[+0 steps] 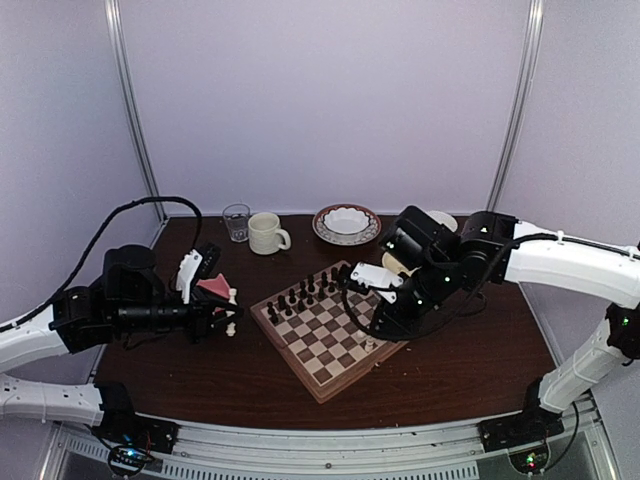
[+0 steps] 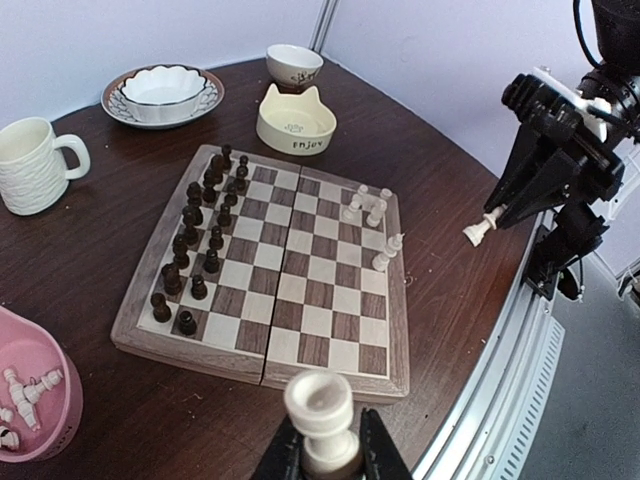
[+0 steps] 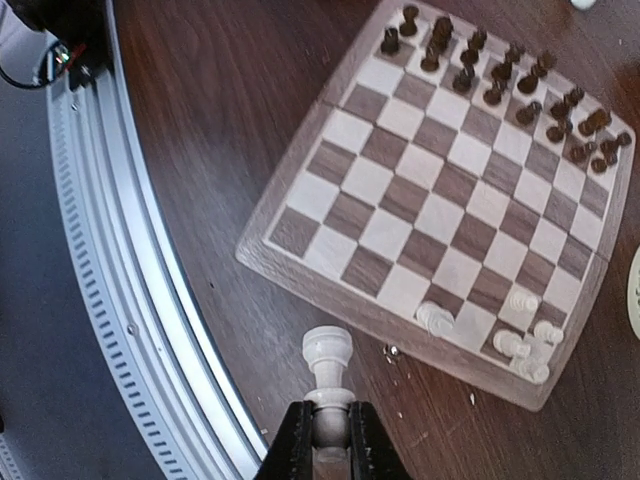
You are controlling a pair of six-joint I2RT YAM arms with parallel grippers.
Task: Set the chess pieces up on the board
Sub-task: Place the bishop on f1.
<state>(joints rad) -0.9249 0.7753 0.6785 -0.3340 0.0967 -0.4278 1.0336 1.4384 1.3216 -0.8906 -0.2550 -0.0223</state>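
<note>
top external: board (image 1: pixel 325 330) mid-table, bare tabletop (image 1: pixel 450 372) at its 6 o'clock. left gripper (image 2: pixel 325 452) level at 9 o'clock, clenched on cream piece (image 2: pixel 319 412); right gripper (image 3: pixel 327 432) angled down at 3 o'clock edge, gripping second cream piece (image 3: pixel 327 372) near chess pieces (image 3: pixel 520 342).

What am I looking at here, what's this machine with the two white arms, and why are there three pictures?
It is a robot with two arms bolted to the near edge of a dark table. The wide picture comes from a camera above and behind the arms. The other two come from a small camera on each wrist, looking past that arm's own fingers.

On the table lies a wooden chessboard, with dark pieces along one side and a few cream pieces near the opposite edge. Around it are a pink dish of more cream pieces, a mug, a glass and some bowls.

The left hand pinches a cream piece, and the right hand pinches another.
</note>
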